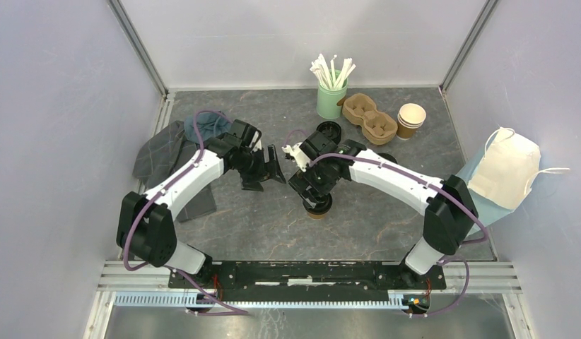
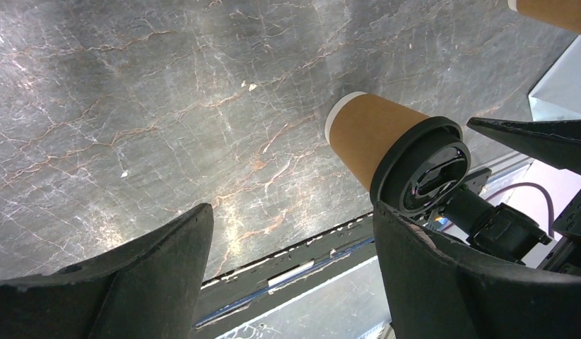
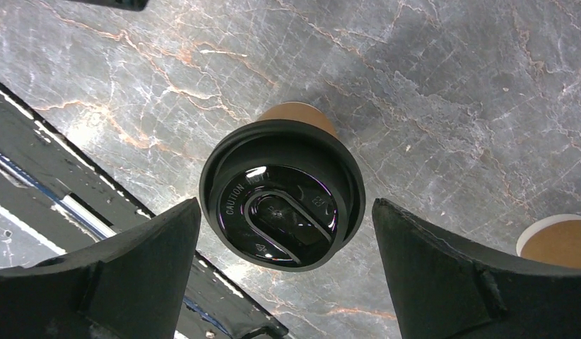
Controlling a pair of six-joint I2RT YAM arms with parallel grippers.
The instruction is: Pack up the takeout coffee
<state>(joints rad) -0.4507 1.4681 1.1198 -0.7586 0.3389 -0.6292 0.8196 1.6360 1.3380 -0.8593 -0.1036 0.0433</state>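
One takeout coffee (image 3: 280, 205), a brown paper cup with a black lid, stands on the dark marble table (image 1: 273, 219). My right gripper (image 3: 286, 205) hangs open just above it, a finger on each side and a gap to the lid on both. In the top view this cup (image 1: 317, 205) peeks out under the right gripper (image 1: 312, 189). My left gripper (image 1: 265, 173) is open and empty a short way to the cup's left. In the left wrist view the cup (image 2: 394, 148) stands just beyond the gripper (image 2: 291, 212). A second brown cup (image 3: 556, 244) shows only its side.
At the back stand a pulp cup carrier (image 1: 369, 116), lidless brown cups (image 1: 411, 120), a stack of black lids (image 1: 329, 131) and a green holder of stirrers (image 1: 331, 95). A grey cloth (image 1: 160, 152) lies left, a paper bag (image 1: 507, 169) right.
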